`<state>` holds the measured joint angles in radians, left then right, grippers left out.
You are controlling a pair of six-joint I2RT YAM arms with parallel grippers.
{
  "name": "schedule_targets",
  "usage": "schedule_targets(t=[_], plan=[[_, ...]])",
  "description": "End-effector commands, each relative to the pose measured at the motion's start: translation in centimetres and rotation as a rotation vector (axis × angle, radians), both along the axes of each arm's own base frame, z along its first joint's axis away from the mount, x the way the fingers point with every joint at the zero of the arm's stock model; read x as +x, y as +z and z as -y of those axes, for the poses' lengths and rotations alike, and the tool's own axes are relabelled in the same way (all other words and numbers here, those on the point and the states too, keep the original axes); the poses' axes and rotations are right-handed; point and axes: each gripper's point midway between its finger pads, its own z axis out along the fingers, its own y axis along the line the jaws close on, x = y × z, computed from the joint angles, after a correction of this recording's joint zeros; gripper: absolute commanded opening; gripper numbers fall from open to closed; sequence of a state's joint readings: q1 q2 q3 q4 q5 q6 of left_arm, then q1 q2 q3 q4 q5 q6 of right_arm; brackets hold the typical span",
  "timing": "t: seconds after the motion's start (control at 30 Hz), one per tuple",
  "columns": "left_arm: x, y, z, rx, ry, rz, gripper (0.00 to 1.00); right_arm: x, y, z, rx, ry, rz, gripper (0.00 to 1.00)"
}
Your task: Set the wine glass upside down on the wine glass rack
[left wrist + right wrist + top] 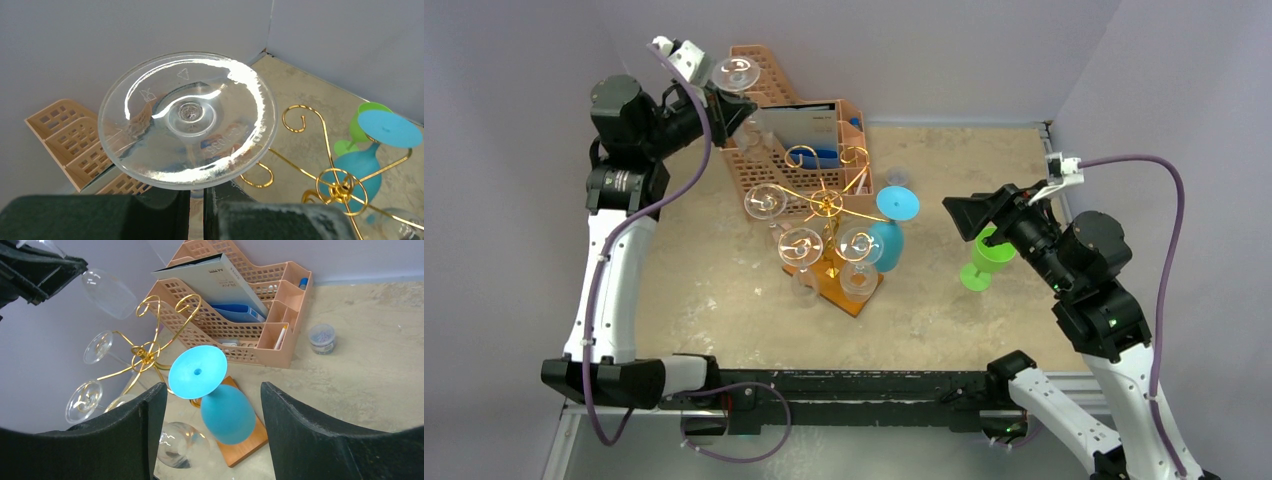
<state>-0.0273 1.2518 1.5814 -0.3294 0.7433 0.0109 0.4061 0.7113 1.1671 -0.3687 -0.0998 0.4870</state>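
Left jaws, clenched on the stem of the clear wine glass point(736, 73), hold it foot-up above the file organizer point(762, 165), apart from the rack point(826, 205). Risk: swinging toward a free rear curl, its bowl may knock the hung glasses point(801, 245) or miss the wire. Right jaws stand released and empty, near the green glass point(986, 258).

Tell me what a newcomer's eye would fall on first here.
The left tool, at the far left, grips a clear wine glass by the stem, foot up. Mid-table stands the gold wine glass rack, with clear glasses hanging from it and a blue glass upside down at its right. A green glass stands upright right of that.
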Motion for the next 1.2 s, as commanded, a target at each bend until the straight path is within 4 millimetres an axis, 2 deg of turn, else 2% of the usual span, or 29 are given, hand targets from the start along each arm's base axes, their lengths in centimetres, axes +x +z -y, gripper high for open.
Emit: schedule_targets(t=[0.0, 0.13, 0.23, 0.43, 0.63, 0.93, 1.17], plan=[[-2.8, 0.1, -0.2, 0.036, -0.135, 0.063, 0.00, 0.0, -0.1, -0.4, -0.005, 0.020, 0.000, 0.71], [-3.8, -2.1, -0.5, 0.065, -0.213, 0.026, 0.00, -0.2, -0.8, -0.6, -0.014, 0.036, -0.023, 0.72], [-4.5, -3.4, -0.1, 0.074, -0.289, 0.040, 0.00, -0.4, -1.1, -0.8, -0.017, 0.053, -0.031, 0.75], [-5.6, -4.8, 1.1, 0.075, -0.443, 0.086, 0.00, -0.3, -1.4, -1.0, -0.023, 0.061, -0.046, 0.78], [-5.2, -6.6, 1.4, 0.083, -0.545, 0.104, 0.00, -0.2, -1.5, -1.2, -0.015, 0.064, -0.057, 0.79], [-4.8, -7.6, 1.6, 0.087, -0.633, 0.141, 0.00, 0.0, -1.0, -1.5, 0.017, 0.070, -0.044, 0.80], [-3.3, -8.4, 1.9, 0.088, -0.632, 0.131, 0.00, 0.4, -1.4, -1.6, 0.016, 0.065, -0.052, 0.80]])
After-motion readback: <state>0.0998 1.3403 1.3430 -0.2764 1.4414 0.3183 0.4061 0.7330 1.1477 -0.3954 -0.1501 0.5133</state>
